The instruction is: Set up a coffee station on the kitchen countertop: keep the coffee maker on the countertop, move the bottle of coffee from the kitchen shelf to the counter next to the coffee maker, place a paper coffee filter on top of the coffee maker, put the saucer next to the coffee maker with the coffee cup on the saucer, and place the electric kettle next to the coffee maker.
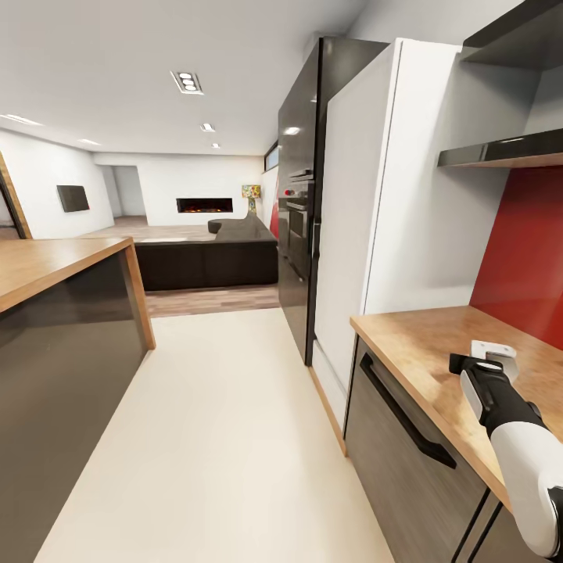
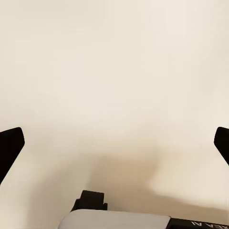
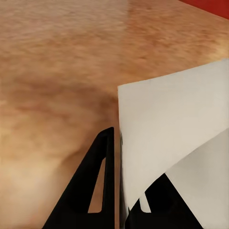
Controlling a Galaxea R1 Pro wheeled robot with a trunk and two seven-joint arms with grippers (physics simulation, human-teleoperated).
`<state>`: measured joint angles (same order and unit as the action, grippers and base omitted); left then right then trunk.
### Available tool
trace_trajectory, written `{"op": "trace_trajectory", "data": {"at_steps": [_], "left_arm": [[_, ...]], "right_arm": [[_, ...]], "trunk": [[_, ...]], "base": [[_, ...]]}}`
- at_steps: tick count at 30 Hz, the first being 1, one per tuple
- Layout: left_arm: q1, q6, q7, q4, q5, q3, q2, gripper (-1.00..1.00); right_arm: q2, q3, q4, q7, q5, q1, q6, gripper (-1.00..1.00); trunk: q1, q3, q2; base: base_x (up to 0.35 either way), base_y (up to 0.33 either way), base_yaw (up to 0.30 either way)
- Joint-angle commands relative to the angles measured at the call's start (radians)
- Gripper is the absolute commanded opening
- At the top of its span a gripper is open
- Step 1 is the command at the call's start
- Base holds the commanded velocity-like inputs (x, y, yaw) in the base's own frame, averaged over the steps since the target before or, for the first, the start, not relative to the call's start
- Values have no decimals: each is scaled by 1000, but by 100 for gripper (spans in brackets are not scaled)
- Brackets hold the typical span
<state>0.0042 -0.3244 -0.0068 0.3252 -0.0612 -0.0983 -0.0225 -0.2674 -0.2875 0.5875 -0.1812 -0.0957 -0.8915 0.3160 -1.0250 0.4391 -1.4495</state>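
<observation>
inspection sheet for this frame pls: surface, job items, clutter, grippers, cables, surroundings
Surface: wooden countertop at right, bare where visible, red backsplash behind it.
Job's things: paper coffee filter, a white sheet pinched in the right gripper; coffee maker, bottle, saucer, cup and kettle nothing seen.
Clutter: nothing seen.
Grippers: right gripper shut on the filter, held over the countertop; left gripper open, fingers wide apart, facing the pale floor.
Cables: nothing seen.
Surroundings: tall white cabinet and black oven tower beyond the counter, dark wall shelf above it, island counter at left, living room with sofa and fireplace in the distance.
</observation>
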Motion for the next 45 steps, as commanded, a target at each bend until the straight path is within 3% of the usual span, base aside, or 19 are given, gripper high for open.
{"op": "trace_trajectory", "data": {"at_steps": [1,9,33,39,45], "left_arm": [[0,-1,-1,2,-6,-1,0,100],[0,-1,-1,2,-6,-1,0,100],[0,-1,-1,2,-5,-1,0,100],[0,-1,-1,2,-5,-1,0,100],[0,-1,-1,2,-5,-1,0,100]], "right_arm": [[0,-3,2,5,-6,0,6,-100],[-1,-4,2,5,-6,0,6,-100],[1,-2,92,8,-5,0,13,-100],[1,0,162,8,34,0,19,-100],[1,2,177,8,53,0,20,-100]], "trunk": [[0,1,-1],[0,1,-1],[92,-74,167],[115,-93,209],[115,-93,209]], "base": [[0,0,0],[0,0,0],[0,0,0],[0,0,0],[0,0,0]]}}
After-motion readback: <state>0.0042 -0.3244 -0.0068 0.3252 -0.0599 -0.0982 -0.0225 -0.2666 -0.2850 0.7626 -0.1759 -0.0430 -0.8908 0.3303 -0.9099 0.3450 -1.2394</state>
